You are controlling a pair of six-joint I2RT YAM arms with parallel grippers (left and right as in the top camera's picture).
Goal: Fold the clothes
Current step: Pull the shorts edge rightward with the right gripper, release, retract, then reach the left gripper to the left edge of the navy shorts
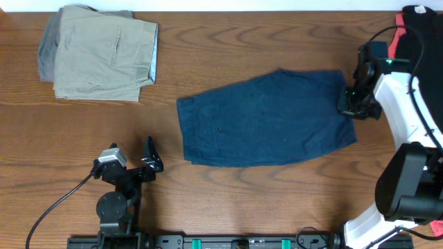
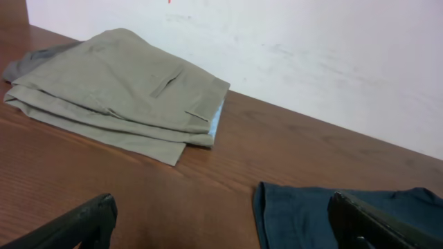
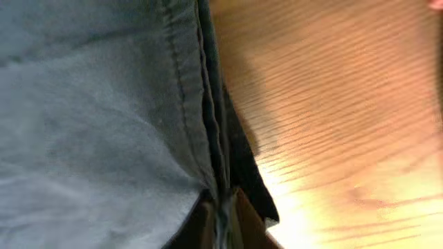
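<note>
The shorts [image 1: 266,121] lay flat mid-table, long side running left to right. The right gripper [image 1: 351,104] was at their right-hand edge, jaws pinched on the hem. The left gripper [image 1: 154,153], jaws apart, hovered just off the left edge, holding nothing.

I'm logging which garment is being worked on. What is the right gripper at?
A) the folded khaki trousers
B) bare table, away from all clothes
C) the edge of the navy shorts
C: the right gripper sits at the right edge of the navy shorts, and the right wrist view shows the hem caught between its fingers.
</note>
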